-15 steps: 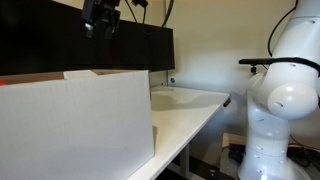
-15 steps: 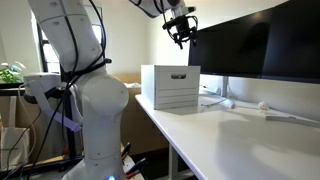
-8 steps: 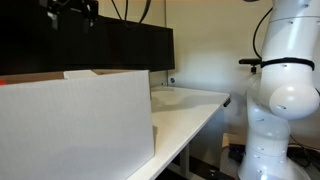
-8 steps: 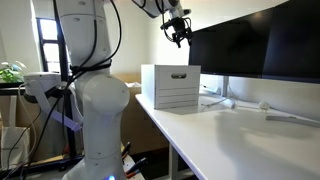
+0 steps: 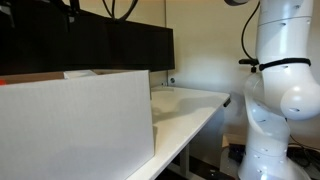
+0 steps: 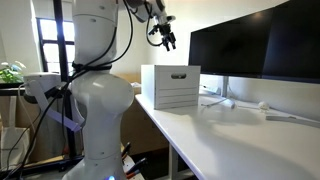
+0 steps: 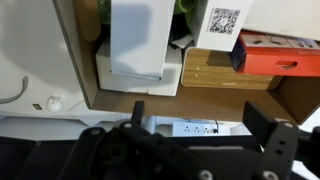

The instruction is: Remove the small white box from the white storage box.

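One end effector [image 6: 163,37] high in the air, well clear above the rim of the white storage box [image 6: 170,88]. Fingers [image 7: 137,112] spread wide apart in the wrist view, gripping nothing. Beyond them, looking down: a tall white block [image 7: 138,38] on a white base, a QR-labelled pack [image 7: 222,24], a red box [image 7: 285,55] near it, a white power strip [image 7: 196,128] outside the storage box. On the white tabletop [image 6: 250,135], near its edge, the white storage box upright, black monitor [image 6: 255,45] behind, robot base [image 6: 90,166] alongside. Interior hidden by the tall near wall in both exterior views; small white box not to be made out with certainty anywhere.
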Controlling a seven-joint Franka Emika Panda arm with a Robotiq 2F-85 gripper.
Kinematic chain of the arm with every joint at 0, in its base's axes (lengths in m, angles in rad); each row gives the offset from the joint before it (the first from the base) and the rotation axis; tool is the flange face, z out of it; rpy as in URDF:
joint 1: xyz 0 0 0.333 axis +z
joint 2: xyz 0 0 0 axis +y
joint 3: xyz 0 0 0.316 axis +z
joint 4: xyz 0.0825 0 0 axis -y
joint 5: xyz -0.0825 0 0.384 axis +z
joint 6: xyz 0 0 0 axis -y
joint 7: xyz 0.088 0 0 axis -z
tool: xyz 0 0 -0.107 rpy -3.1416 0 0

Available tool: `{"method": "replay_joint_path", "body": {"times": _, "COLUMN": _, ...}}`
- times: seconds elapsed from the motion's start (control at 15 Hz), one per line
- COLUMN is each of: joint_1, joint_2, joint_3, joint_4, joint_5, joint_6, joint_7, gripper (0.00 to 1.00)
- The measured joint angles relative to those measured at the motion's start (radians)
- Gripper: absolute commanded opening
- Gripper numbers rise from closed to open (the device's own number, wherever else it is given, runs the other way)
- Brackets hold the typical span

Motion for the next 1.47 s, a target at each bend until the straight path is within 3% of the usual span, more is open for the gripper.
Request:
{"method": "replay_joint_path", "body": {"times": 0.27, "joint_1": 0.088, "joint_2": 0.078, "joint_3": 0.003, "joint_4": 0.044, "joint_5": -0.034, "joint_6": -0.078, "joint_7": 0.22, "gripper": 1.0}}
{"method": "replay_joint_path", "body": {"times": 0.47, "joint_1": 0.118, "joint_2": 0.132, "joint_3": -0.018, "joint_4": 0.08, "joint_5": -0.034, "joint_6": -0.123, "joint_7": 0.311, "gripper": 1.0}}
{"method": "replay_joint_path", "body": {"times": 1.0, "joint_1": 0.142, "joint_2": 0.217, "joint_3": -0.088, "joint_4": 0.215, "joint_5": -0.034, "joint_6": -0.199, "joint_7": 0.342, "gripper": 1.0}}
{"method": "replay_joint_path", "body": {"times": 1.47, "joint_1": 0.134, "joint_2": 0.221, "joint_3": -0.103, "joint_4": 0.225, "joint_5": -0.033, "joint_6": -0.195, "joint_7": 0.34, "gripper": 1.0}}
